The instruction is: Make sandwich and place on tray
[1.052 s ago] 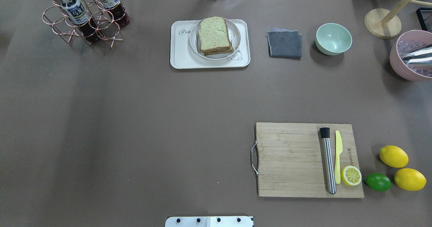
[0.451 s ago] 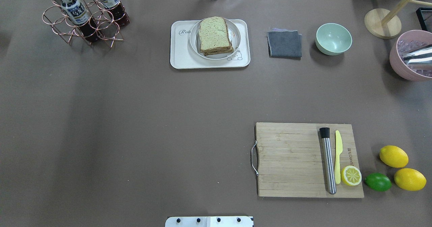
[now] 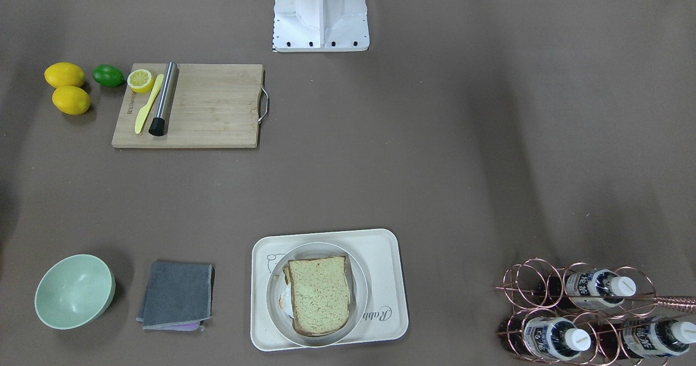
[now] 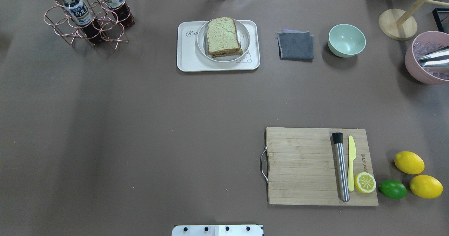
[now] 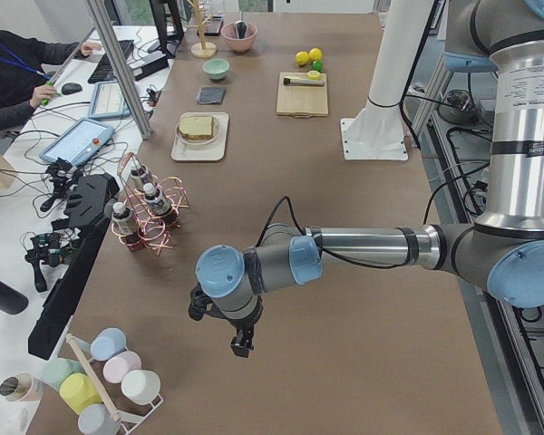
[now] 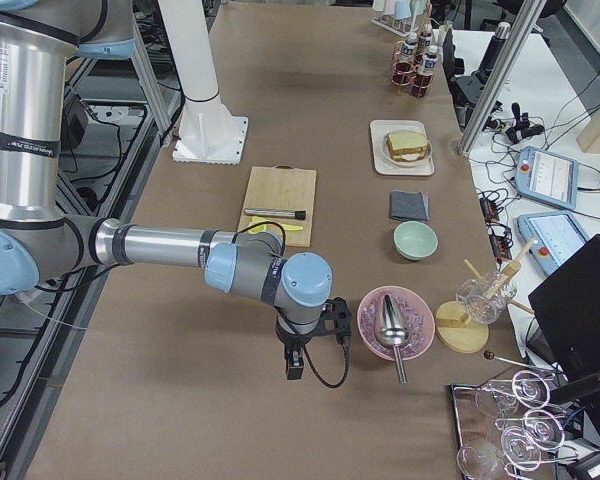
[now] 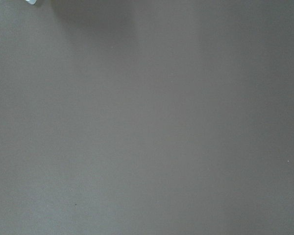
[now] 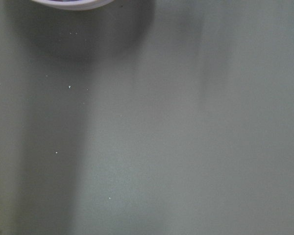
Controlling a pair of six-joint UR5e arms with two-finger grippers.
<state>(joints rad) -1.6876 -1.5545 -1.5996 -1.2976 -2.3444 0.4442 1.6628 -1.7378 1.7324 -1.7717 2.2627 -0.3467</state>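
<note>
The sandwich (image 4: 223,36), speckled wholegrain bread with a bit of white egg showing at its edge, lies on a round white plate (image 4: 246,39). The plate stands on the cream tray (image 4: 187,55) at the far middle of the table. The sandwich (image 3: 319,295) and tray (image 3: 389,268) also show in the front-facing view. My left gripper (image 5: 241,346) hangs over bare table far off at the left end. My right gripper (image 6: 293,370) hangs over bare table at the right end, beside a pink bowl (image 6: 395,322). I cannot tell whether either is open or shut.
A wooden cutting board (image 4: 301,166) at near right carries a steel muddler (image 4: 340,166), a yellow knife and a half lemon. Two lemons and a lime lie beside it. A grey cloth (image 4: 295,45), a green bowl (image 4: 346,40) and a bottle rack (image 4: 87,15) stand along the far side.
</note>
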